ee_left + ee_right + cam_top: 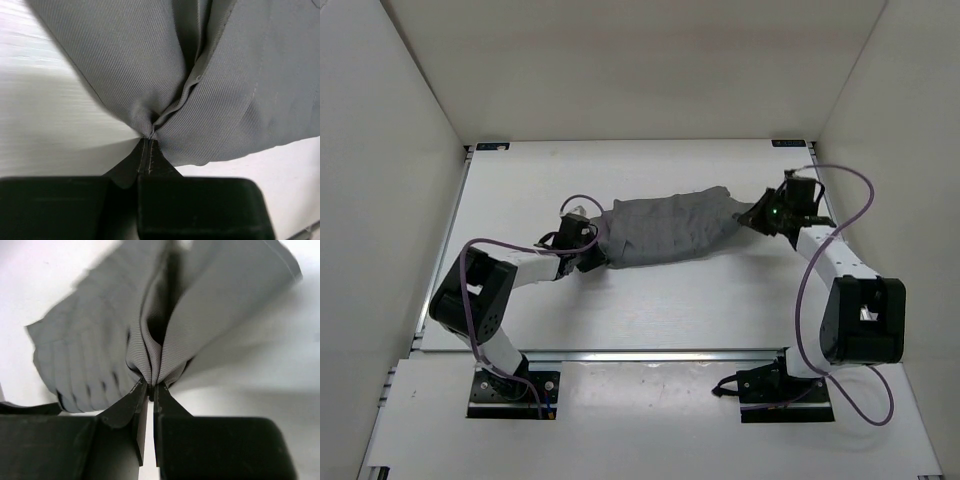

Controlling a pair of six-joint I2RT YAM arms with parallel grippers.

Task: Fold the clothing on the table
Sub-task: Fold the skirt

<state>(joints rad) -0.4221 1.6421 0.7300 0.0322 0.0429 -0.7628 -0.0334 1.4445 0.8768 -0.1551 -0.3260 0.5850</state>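
Arm bases sit at the near edge, behind them the metal rail along the front of the white table. The left gripper is low at the clothing's left end; in the wrist view its fingers are pinched together on a gathered seam, the trapped cloth hidden between the pads. The right gripper is at the right end, clamped on a bunch of folds, fingertips nearly touching. The clothing, grey and rumpled, lies mid-table as a band stretched between the two grips; whether it sags onto the table or is lifted, can't tell from above. Small round bump on a seam, too small to identify. Purple cable loops over the right arm. White walls surround it all.
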